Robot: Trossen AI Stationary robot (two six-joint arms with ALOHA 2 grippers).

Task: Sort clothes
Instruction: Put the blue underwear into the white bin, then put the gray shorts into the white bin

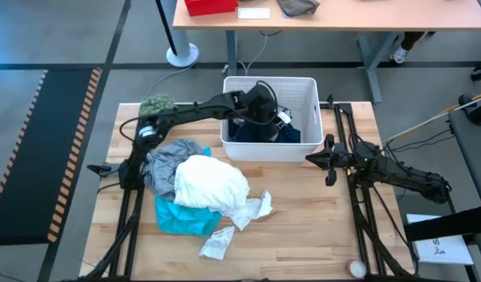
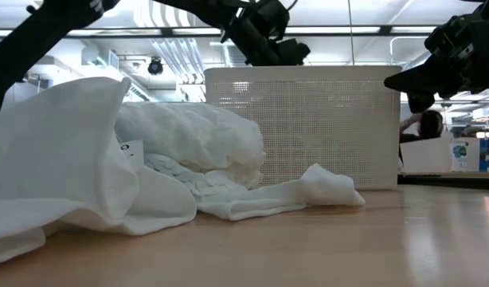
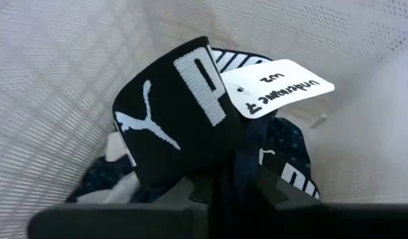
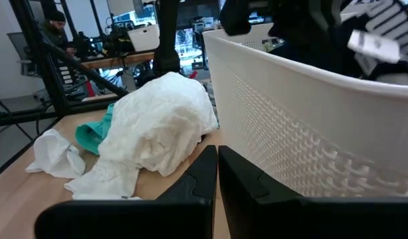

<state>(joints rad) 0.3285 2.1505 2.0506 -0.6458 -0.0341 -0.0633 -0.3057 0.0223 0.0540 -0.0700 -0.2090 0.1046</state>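
Observation:
The dotted navy garment (image 3: 171, 126), with a black waistband bearing a white logo and a white paper tag (image 3: 277, 86), is inside the white plastic bin (image 1: 303, 90). My left gripper (image 1: 264, 106) reaches over the bin's left wall and is shut on this garment. On the table lie the grey garment (image 1: 166, 157), the white garment (image 1: 209, 182) on top of the pile, the turquoise garment (image 1: 182, 218) and the white socks (image 1: 252, 210). My right gripper (image 1: 311, 159) is shut and empty, to the right of the pile, in front of the bin. My left gripper pinches the navy fabric just behind the waistband (image 3: 242, 174) between its two fingers (image 3: 199, 191). The fingers come from above, slanting down into the bin. The waistband bunches up just past the fingertips, and the rest of the garment (image 1: 291, 133) lies in the bin.
A fuzzy green ball (image 1: 156, 104) sits at the table's far left, by the left arm. Another white sock (image 1: 217, 244) lies near the front edge. A small pale ball (image 1: 356, 268) rests at the front right. Bare wood (image 1: 303, 227) lies between the pile and the right arm.

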